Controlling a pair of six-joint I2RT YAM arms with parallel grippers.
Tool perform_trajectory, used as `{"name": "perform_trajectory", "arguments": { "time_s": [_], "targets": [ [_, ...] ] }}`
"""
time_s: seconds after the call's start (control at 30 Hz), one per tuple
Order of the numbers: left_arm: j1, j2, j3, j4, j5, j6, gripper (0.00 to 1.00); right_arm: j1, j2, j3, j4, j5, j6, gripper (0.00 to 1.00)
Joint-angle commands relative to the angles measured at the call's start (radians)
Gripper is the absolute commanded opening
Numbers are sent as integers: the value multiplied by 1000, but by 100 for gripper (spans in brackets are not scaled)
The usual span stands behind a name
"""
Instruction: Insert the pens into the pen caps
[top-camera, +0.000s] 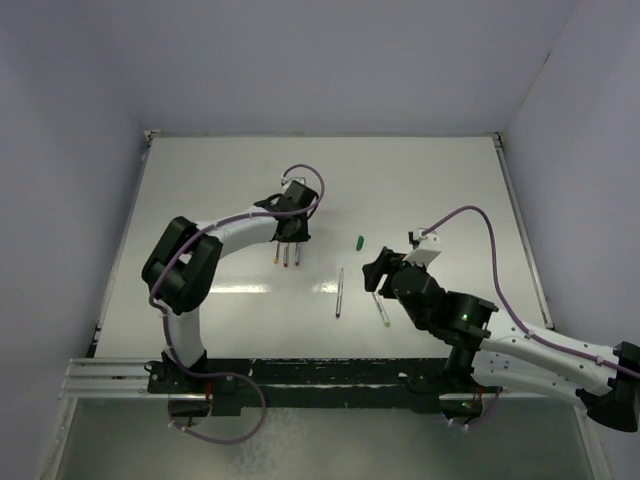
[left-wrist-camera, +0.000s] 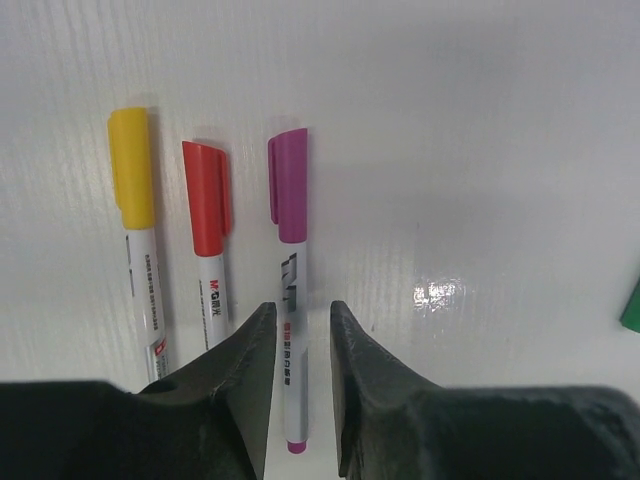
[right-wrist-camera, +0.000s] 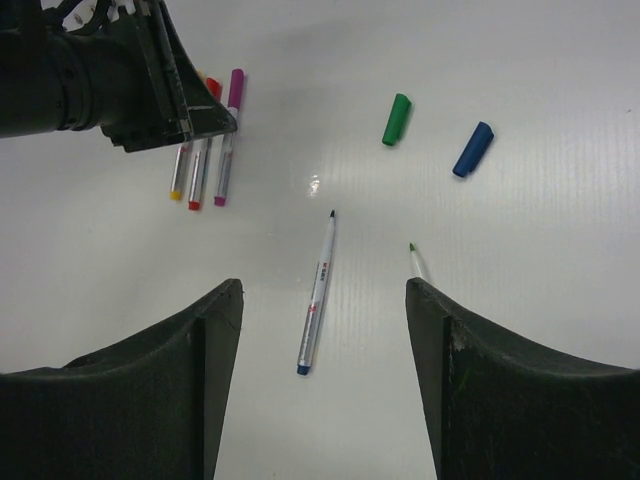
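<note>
Left hand (left-wrist-camera: 301, 312), slightly parted astride the capped purple pen (left-wrist-camera: 290, 260) at lower centre, gripped nothing. Right hand (right-wrist-camera: 323, 287) gaped empty. The next move likely called for grasping the bare blue pen (right-wrist-camera: 317, 295) mid-frame.

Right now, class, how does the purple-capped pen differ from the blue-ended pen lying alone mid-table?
The purple-capped pen wears its cap; the blue-ended pen is bare, tip exposed, the blue cap lying apart. The purple-capped pen lies in a row beside the red pen and yellow pen; the blue-ended pen lies alone. The left claw flanks the purple-capped pen with open jaws, not the blue-ended pen. Both have pale barrels and lie flat on the table.
</note>
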Motion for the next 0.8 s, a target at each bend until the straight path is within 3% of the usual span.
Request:
{"name": "perform_trajectory", "arguments": {
  "time_s": [0.0,0.2,0.3,0.4,0.5,0.63,0.77],
  "targets": [
    [4,-64,37,-7,-7,18,31,3,-7,-3,13,18,4,68],
    [-1,-159,9,7,30,23,32,2,-17,-6,6,20,32,70],
    [-15,-209,-19,14,45,24,33,1,-47,-29,50,71,22,86],
    [-48,-266,-62,23,49,24,33,0,-98,-70,113,120,-20,94],
    [-95,-322,-107,27,35,26,33,-4,-141,-86,141,163,-65,94],
    [-179,-362,-150,19,0,23,33,-44,-133,-33,17,217,-51,91],
    [-255,-383,-194,15,-21,2,34,-154,-56,31,-39,139,-95,86]
  ]
}}
